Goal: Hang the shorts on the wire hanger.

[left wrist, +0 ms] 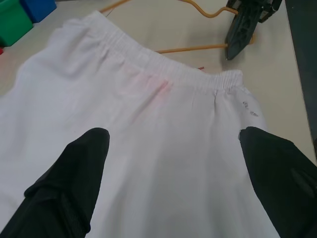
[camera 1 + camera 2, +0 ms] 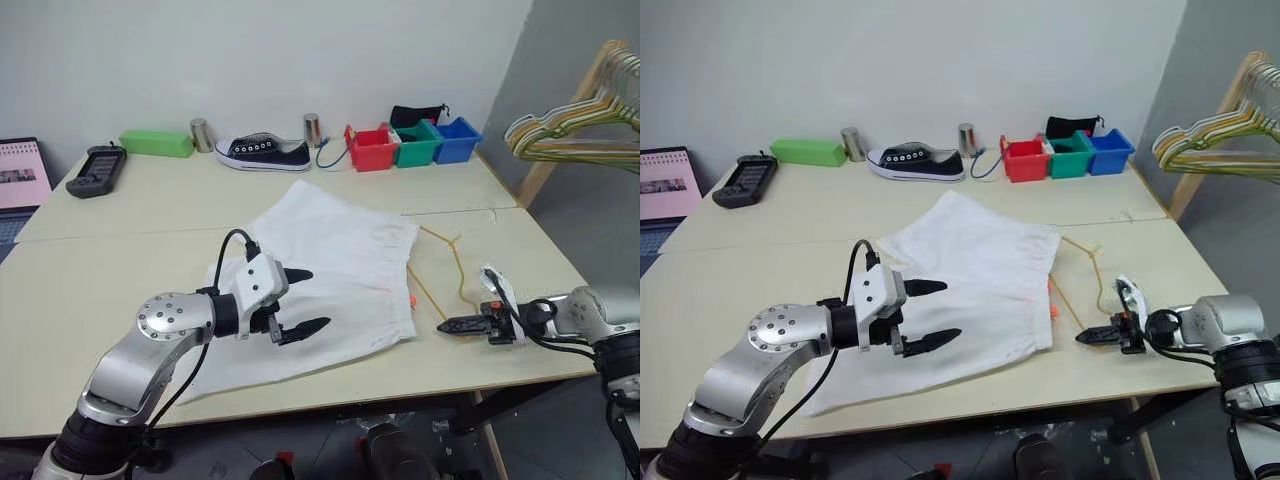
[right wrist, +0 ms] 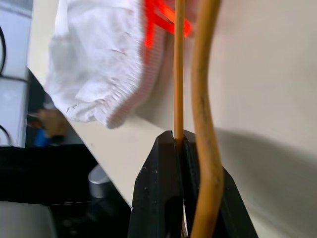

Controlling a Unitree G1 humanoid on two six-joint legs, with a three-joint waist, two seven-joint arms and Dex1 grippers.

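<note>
The white shorts [image 2: 330,260] lie flat in the middle of the table, waistband toward the right, with a bit of orange drawstring [image 3: 158,20] showing at the band. The yellow-gold wire hanger [image 2: 458,262] lies on the table just right of the waistband, partly tucked under it. My left gripper [image 2: 318,298] hovers open over the near leg of the shorts, nothing between its fingers [image 1: 79,173]. My right gripper [image 2: 442,326] is low at the table's near right edge, pointing left, shut on a thin wire of the hanger [image 3: 179,74].
Along the back stand red [image 2: 371,148], green [image 2: 417,143] and blue [image 2: 455,139] bins, a black sneaker [image 2: 264,152], two metal cans, a green box [image 2: 157,143] and a black device [image 2: 96,170]. A bunch of hangers [image 2: 575,130] hangs on a wooden rack at the right.
</note>
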